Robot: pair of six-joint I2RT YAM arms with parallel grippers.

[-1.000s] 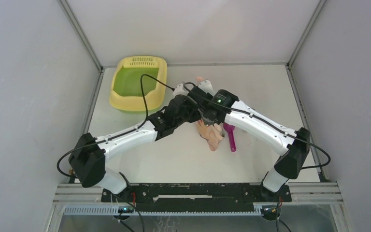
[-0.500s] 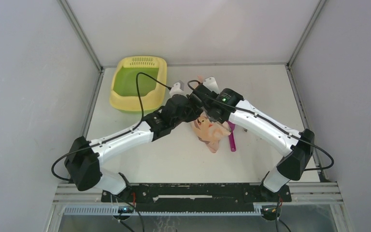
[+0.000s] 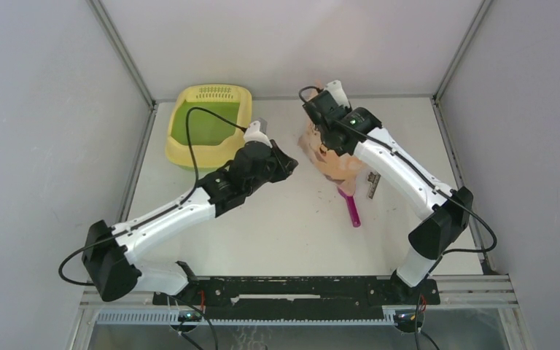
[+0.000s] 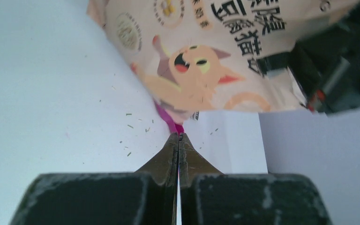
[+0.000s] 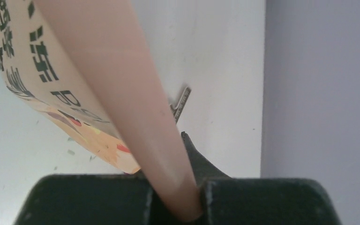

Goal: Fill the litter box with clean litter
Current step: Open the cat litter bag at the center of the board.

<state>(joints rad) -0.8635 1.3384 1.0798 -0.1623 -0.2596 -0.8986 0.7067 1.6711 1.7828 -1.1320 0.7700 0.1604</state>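
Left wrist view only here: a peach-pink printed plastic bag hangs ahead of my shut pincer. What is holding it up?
Observer: The right pincer is shut on an edge of the peach-pink printed plastic bag.
Operator: Where is the box?
Observer: The pale yellow plastic litter box sits at the far left corner of the table; its green floor looks bare.
Operator: And that magenta sliver below the bag?
Observer: A magenta plastic scoop, lying flat, its handle pointing toward the near edge.
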